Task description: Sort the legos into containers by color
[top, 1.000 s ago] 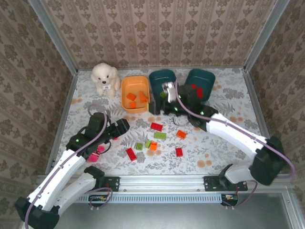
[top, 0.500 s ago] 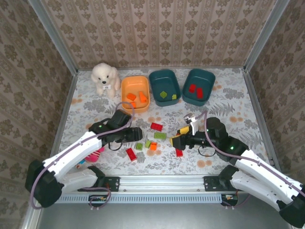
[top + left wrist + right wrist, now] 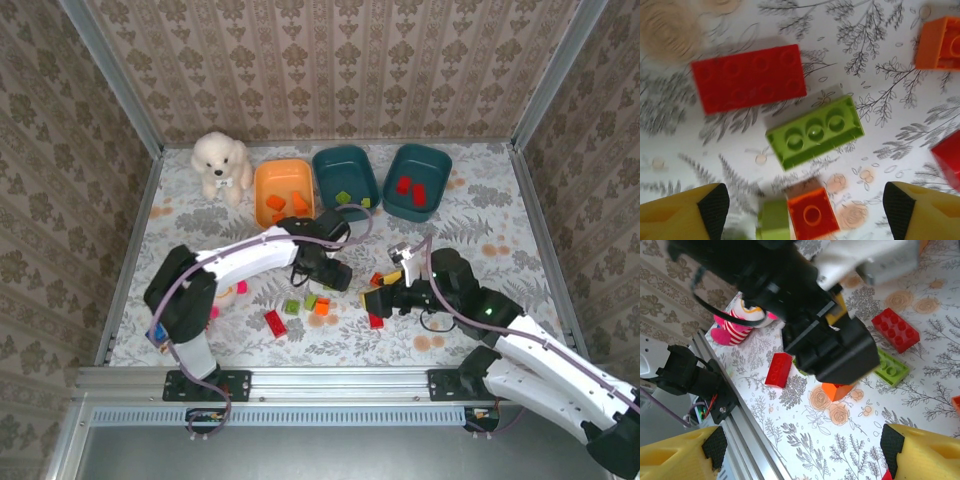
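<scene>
Beneath the spread left pincer, a green lego lies studs-down, its long axis running lower-left to upper-right in the wrist view; right pincer likewise spread.

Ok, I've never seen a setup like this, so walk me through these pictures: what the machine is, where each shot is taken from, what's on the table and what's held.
The machine is two robot arms, a left arm and a right arm, bolted at the near edge of a table. The wide picture looks down from above and behind them. The two close-ups come from a camera on each wrist, with yellow fingertips in the bottom corners.

On the table lie small red, green and orange bricks, a plush dog and a striped toy. At the back stand an orange tub, a middle teal tub and a right teal tub.

The left hand hovers over a green brick and a red brick. The right hand hangs close by. Both hands are open and hold nothing.
</scene>
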